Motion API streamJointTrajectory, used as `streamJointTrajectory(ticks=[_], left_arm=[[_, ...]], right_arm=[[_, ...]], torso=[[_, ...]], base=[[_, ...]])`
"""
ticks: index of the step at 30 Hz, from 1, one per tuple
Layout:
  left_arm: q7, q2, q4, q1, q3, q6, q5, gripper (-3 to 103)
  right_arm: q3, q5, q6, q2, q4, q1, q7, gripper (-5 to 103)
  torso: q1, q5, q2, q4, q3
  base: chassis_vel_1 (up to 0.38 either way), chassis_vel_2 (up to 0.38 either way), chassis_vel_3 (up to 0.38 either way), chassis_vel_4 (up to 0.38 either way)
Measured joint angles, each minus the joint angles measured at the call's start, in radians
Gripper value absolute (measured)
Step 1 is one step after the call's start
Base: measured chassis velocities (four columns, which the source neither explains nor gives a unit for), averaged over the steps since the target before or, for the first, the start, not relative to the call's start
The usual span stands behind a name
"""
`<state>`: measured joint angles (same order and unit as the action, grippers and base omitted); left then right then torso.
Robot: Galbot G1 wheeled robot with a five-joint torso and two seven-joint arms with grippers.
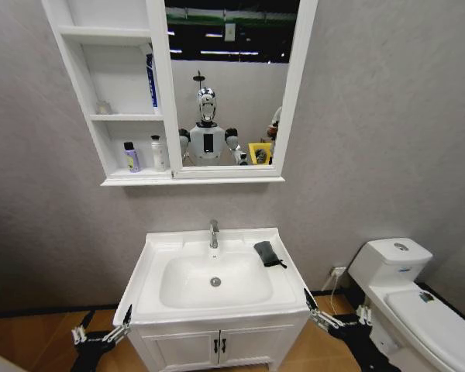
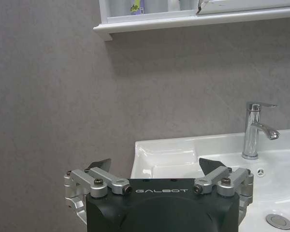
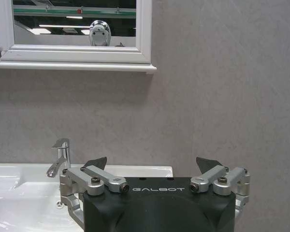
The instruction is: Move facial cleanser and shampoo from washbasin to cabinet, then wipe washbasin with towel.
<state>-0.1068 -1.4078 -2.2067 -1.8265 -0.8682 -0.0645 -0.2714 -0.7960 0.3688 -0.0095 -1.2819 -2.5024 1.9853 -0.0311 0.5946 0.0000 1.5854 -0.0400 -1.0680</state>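
From the head view, your two bottles already stand on the cabinet's (image 1: 132,174) lowest tier, so the towel (image 1: 267,253) is what matters: it lies on the washbasin's (image 1: 164,249) far right rim, long axis running near-to-far. The right gripper (image 1: 316,313) hangs below the near right corner, nearer to it than the left gripper (image 1: 118,332).

In the left wrist view, the left gripper (image 2: 154,165) is spread wide and empty beside the basin.

In the right wrist view, the right gripper (image 3: 154,164) is equally wide and empty; the towel is out of view.

Head high, wrists low (sharing tap (image 1: 214,232))
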Motion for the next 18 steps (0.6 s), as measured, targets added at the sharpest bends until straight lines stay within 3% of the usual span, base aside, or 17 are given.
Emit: streamJointTrajectory(ticks=[8,18], left_arm=[[0.0,0.0,0.0,0.0,0.0,0.0,0.0,100],[0.0,0.0,0.0,0.0,0.0,0.0,0.0,100]], right_arm=[[0.0,0.0,0.001,0.0,0.001,-0.001,0.0,100],[0.0,0.0,0.001,0.0,0.002,-0.001,0.0,100]], torso=[[0.0,0.0,0.0,-0.0002,0.0],[0.0,-0.0003,0.0,0.0,0.0]], base=[[0.004,-0.01,-0.008,0.01],[0.174,-0.157,-0.155,0.152]])
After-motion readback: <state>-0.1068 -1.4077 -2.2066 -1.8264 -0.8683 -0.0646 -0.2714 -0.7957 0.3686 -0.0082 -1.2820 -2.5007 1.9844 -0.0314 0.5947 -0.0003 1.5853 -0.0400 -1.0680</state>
